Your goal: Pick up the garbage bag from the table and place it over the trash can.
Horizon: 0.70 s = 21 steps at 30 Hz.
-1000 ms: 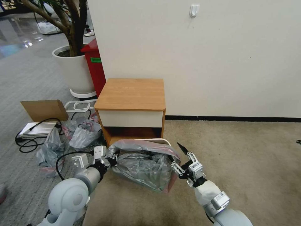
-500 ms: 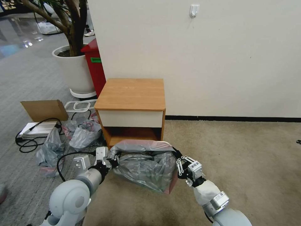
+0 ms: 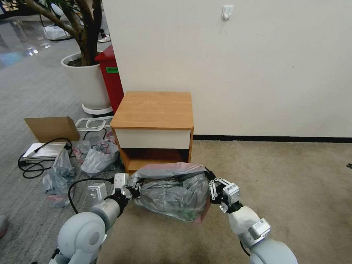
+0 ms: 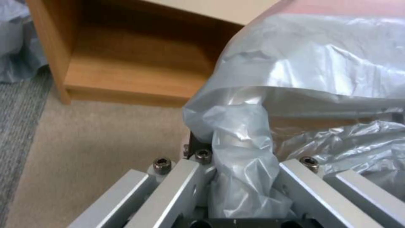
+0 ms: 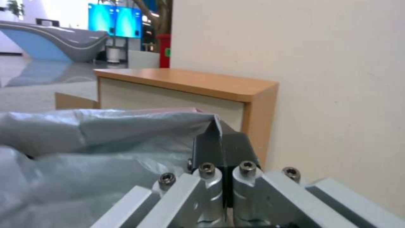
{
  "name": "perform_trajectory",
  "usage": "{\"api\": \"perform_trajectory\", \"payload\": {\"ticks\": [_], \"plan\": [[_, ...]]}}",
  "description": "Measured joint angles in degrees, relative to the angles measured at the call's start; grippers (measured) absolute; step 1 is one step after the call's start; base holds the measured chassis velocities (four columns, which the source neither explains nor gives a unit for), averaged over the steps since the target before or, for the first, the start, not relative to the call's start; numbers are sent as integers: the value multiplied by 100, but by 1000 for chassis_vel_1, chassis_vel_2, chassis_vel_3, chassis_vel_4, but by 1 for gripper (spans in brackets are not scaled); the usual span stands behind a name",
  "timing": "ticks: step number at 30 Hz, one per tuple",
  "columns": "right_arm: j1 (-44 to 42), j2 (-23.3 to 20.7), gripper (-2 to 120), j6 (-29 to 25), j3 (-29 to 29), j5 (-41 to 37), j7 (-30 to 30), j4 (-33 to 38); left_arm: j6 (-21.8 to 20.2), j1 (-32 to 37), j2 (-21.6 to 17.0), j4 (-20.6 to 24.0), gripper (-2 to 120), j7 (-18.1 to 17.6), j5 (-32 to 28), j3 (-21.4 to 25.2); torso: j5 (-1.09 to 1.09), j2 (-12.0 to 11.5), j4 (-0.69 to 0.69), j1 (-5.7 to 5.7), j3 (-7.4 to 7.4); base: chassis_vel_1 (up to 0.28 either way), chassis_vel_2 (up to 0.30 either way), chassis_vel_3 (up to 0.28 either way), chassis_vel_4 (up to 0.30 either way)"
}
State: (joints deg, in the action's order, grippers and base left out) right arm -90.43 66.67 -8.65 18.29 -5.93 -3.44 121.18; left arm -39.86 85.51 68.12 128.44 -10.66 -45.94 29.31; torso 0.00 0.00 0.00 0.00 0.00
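Garbage bag (image 3: 172, 190) now hangs stretched between both grippers in front of the table (image 3: 154, 110); the right gripper (image 3: 212, 183), spread a second ago, has clamped its edge, the left gripper (image 3: 134, 186) pinching the other, ready for spreading.

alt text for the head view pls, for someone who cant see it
Two robot grippers hold a grey garbage bag stretched between them, low over beige carpet before a wooden table: the left gripper pinches one edge, the right gripper the other. Other scrunched bags lie left of the table.
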Motion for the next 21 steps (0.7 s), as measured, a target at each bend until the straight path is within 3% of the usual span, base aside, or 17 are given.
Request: {"api": "perform_trajectory", "payload": {"ticks": [11, 21], "plan": [[118, -2, 0, 74, 62, -176, 42, -369, 181, 51, 18, 181, 3, 211, -225, 34, 0, 0, 0, 0, 0, 0, 0, 0, 0], [322, 99, 0, 37, 3, -213, 50, -855, 233, 94, 120, 384, 5, 162, -1020, 77, 0, 0, 0, 0, 0, 0, 0, 0, 0]]}}
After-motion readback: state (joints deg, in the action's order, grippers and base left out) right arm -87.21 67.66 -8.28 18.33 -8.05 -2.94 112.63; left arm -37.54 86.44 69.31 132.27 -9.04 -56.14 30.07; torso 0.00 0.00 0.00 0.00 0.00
